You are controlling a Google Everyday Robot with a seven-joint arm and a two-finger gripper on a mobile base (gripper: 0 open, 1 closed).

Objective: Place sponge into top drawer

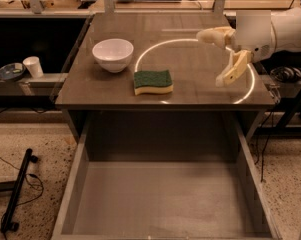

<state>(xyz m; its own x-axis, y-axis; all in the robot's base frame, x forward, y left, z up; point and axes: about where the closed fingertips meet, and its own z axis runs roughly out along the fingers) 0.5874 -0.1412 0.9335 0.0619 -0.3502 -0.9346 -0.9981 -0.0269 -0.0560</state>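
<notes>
The sponge (153,81), dark green on top with pale yellow foam below, lies flat on the table top (200,91) near its front edge, right of the white bowl (113,54). The top drawer (165,199) is pulled out below the table and holds nothing. My gripper (211,58) hangs over the right part of the table, to the right of the sponge and apart from it. Its two cream fingers (233,69) are spread wide and hold nothing.
A bright ring of reflected light lies across the table top. A paper cup (33,66) and a small dish (9,72) sit on a lower shelf at the left. A black bar (17,194) lies on the speckled floor. Cables hang at the right.
</notes>
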